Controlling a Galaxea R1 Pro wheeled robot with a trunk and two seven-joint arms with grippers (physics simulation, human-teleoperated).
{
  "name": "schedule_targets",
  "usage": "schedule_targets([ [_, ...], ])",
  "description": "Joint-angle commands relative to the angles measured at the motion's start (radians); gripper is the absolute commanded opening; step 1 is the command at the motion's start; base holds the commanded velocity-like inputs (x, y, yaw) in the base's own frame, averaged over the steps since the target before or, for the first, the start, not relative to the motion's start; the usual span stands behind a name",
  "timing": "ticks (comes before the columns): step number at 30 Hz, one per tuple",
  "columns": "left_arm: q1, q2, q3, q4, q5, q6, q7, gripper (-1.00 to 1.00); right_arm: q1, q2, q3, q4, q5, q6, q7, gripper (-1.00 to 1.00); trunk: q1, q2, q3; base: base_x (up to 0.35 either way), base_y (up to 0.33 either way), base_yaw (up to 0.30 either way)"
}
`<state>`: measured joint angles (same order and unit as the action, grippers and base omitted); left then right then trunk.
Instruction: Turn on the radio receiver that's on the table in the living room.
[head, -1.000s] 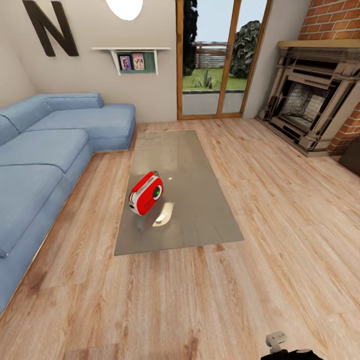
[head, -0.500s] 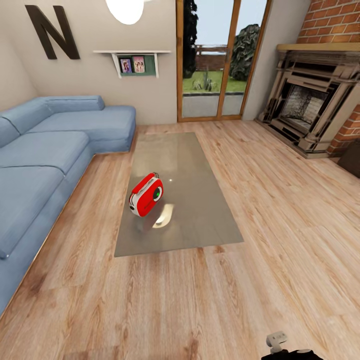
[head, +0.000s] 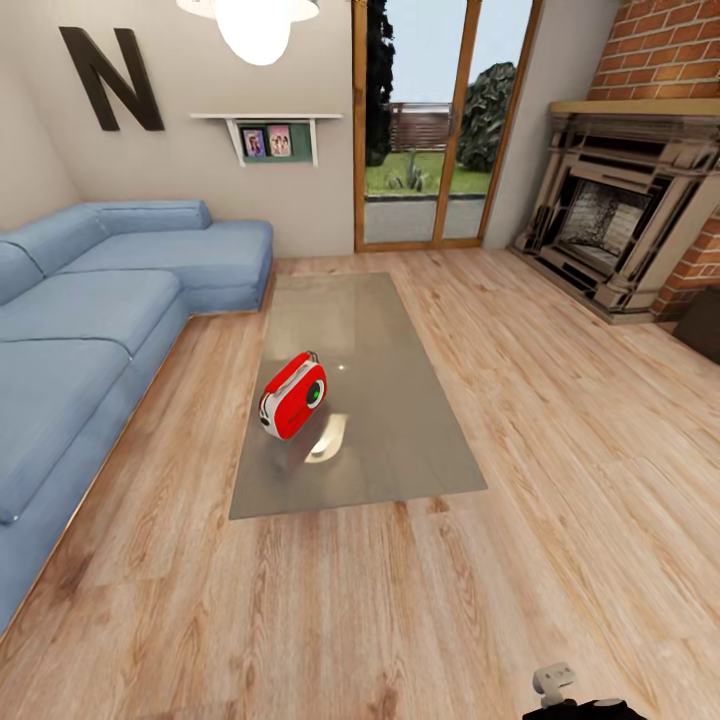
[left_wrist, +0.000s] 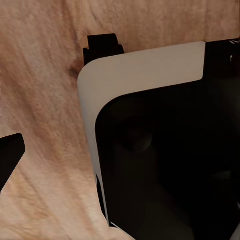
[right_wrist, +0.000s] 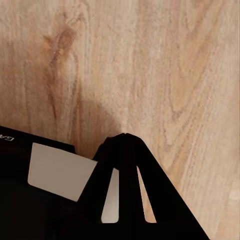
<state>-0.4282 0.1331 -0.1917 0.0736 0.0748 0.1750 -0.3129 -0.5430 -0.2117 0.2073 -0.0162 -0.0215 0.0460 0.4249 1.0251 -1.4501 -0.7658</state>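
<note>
The radio receiver (head: 293, 394) is red with white trim and a dark-ringed dial. It stands tilted on the near-left part of the table (head: 400, 450), a long low table with a glossy grey top, in the living room. It is well ahead of me, and no arm reaches toward it. My right gripper (right_wrist: 125, 137) hangs over plank floor with its fingertips meeting and nothing between them. In the left wrist view the robot's white and black body (left_wrist: 150, 95) stands before the floor. A dark tip (left_wrist: 9, 159) pokes in at one edge, and the left gripper's state cannot be read.
A blue sectional sofa (head: 90, 330) runs along the left of the table. The brick fireplace (head: 620, 220) stands at the right and glass doors (head: 430, 130) at the back. Wood floor (head: 400, 600) lies between me and the table. A part of my right arm (head: 555, 690) shows at the bottom edge.
The head view has tilted up slightly, so more of the pendant lamp shows and the room sits lower in the picture. The radio and the table have not moved.
</note>
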Motion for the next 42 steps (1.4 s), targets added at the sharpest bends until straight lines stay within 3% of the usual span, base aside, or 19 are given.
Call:
schedule_targets([
  [1,0.0,0.0,0.0,0.0,0.0,0.0,0.0,1.0,0.0,0.0,0.0,0.0,0.0,0.0,0.0,-1.0,0.0,0.0,0.002,0.0,0.0,0.0],
  [42,0.0,0.0,0.0,0.0,0.0,0.0,0.0,1.0,0.0,0.015,0.001,0.001,0.0,0.0,0.0,-1.0,0.0,0.0,0.064,0.0,0.0,0.0],
])
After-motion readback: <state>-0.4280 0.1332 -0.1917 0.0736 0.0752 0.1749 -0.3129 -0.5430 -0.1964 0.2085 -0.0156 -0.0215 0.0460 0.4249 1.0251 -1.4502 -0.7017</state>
